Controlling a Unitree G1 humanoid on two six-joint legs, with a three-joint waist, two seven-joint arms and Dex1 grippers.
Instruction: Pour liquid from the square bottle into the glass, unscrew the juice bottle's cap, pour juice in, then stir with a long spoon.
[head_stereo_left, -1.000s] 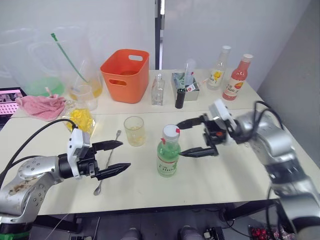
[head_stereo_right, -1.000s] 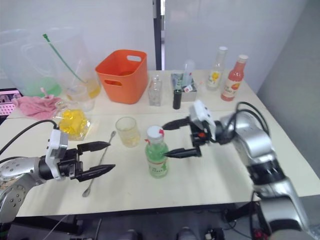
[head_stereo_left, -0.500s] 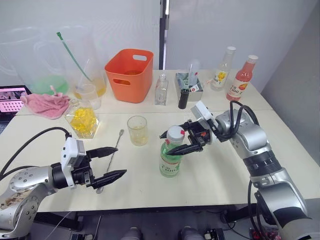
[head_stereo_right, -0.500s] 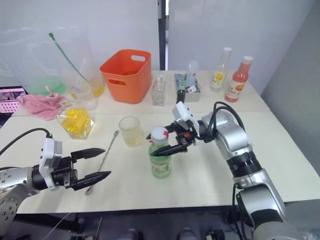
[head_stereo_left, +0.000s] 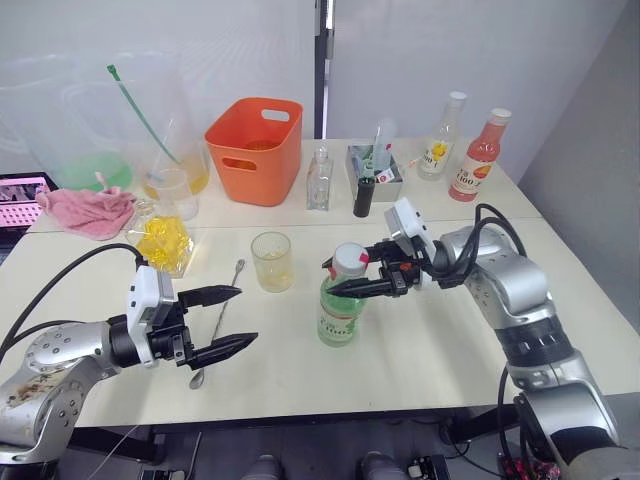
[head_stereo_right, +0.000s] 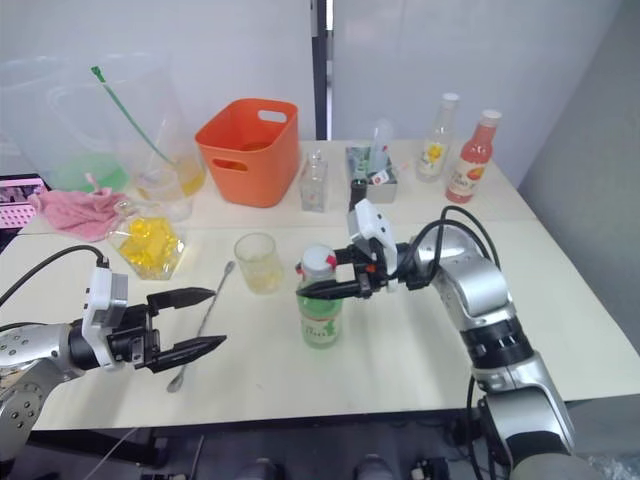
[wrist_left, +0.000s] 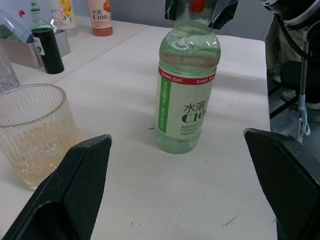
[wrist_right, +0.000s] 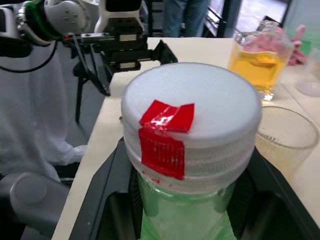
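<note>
juice bottle (head_stereo_left: 339, 310) upright mid-bench, the glass (head_stereo_left: 271, 261) at its 10 o'clock. right hand (head_stereo_left: 345, 276) closed around the juice bottle's neck. left hand (head_stereo_left: 235, 318) wide open, empty, over long spoon (head_stereo_left: 218, 321)

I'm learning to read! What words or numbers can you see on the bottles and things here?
"水溶 C100", cut off by the curve, on the juice bottle label.
"C100" on the pink-red bottle.
The red band around the juice bottle has white print, too small to read.
The yellow-labelled bottle has print too small to read.
</note>
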